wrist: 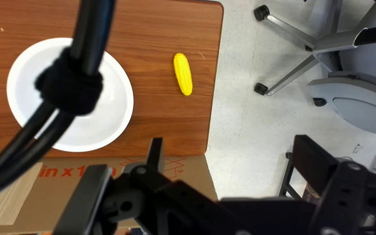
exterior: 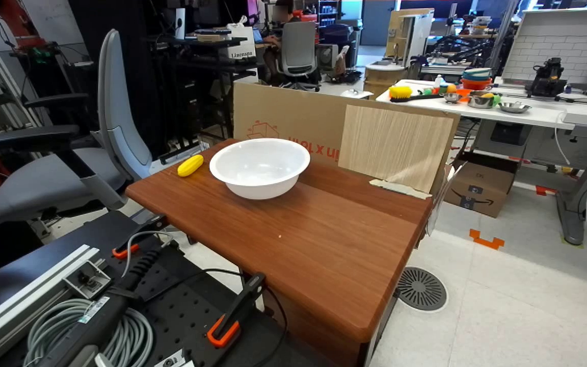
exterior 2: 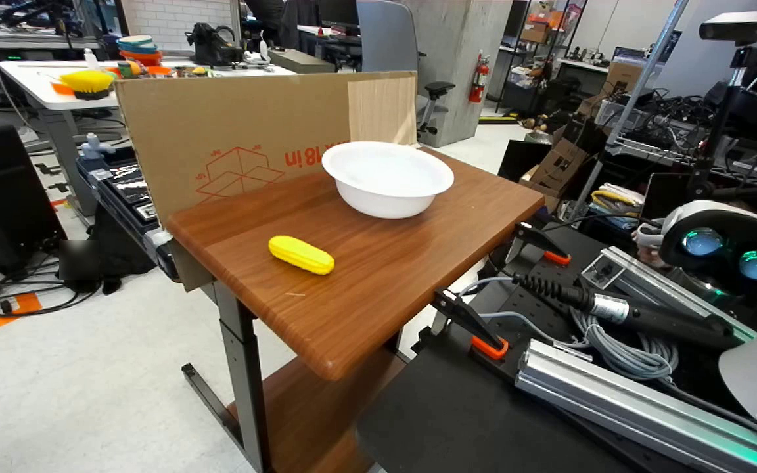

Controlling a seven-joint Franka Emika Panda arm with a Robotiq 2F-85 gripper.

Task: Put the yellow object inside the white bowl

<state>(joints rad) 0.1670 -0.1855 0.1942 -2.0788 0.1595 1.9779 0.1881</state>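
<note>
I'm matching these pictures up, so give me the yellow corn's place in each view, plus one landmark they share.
In an exterior view: the yellow corn lies left of centre, left of the white bowl.
In an exterior view: the yellow corn lies left of centre, below and left of the white bowl.
In the wrist view: the yellow corn lies in the upper middle, right of the white bowl.
Shared landmark: the white bowl.

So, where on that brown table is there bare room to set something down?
The biggest free patch on the table lies across the bowl from the yellow corn, bordered by the wooden board and the table's outer edges. A smaller gap lies between bowl and corn. The black bench alongside is crowded with clamps, coiled cable and a metal rail.
</note>
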